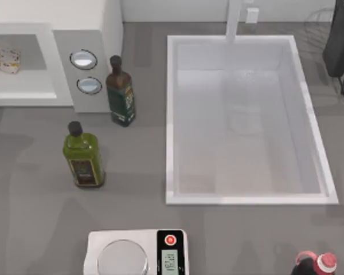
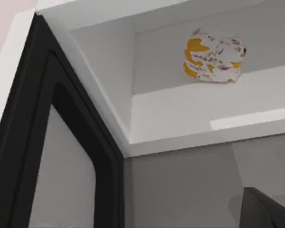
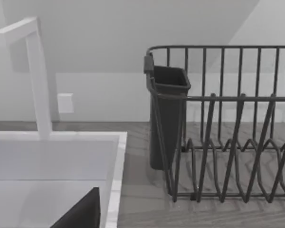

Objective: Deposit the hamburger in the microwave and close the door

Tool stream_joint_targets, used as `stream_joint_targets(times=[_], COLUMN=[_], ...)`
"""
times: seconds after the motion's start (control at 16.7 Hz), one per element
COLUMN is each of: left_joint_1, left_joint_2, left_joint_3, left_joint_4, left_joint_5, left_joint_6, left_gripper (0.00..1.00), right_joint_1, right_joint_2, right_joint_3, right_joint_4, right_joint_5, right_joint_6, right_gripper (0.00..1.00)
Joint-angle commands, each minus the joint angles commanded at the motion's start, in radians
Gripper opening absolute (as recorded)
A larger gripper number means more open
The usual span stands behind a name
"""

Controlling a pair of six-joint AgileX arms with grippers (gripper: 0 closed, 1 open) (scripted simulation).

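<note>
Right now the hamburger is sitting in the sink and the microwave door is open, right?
Not quite. The hamburger is inside the microwave, not in the sink; the top view shows it. The door is open, yes.

The small cream-tan hamburger (image 1: 3, 58) with yellow flecks and the large white boxy microwave (image 1: 63, 86) are cut by the top view's left edge. The flat dark-framed door (image 2: 42, 156) runs past the left wrist view's border. A red-capped dark bottle (image 1: 315, 264) and white digital scale (image 1: 137, 252) are clipped below; the scale's readout is too small to read.
</note>
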Motion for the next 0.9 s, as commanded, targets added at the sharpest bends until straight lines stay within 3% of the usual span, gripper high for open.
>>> stream_joint_targets(times=[0.54, 0.72, 0.9], left_joint_1=[0.616, 0.751, 0.81], left_joint_2=[0.707, 0.833, 0.886], left_joint_3=[0.645, 0.789, 0.85], left_joint_4=[-0.52, -0.626, -0.673], left_joint_5=[0.431, 0.529, 0.576], left_joint_6=[0.423, 0.511, 0.551], left_gripper=[0.0, 0.0, 0.0], right_joint_1=[0.0, 0.0, 0.0], right_joint_2=[0.0, 0.0, 0.0], right_joint_3=[0.0, 0.0, 0.0], right_joint_4=[0.0, 0.0, 0.0], right_joint_5=[0.0, 0.0, 0.0], right_joint_6=[0.0, 0.0, 0.0], right_gripper=[1.0, 1.0, 1.0])
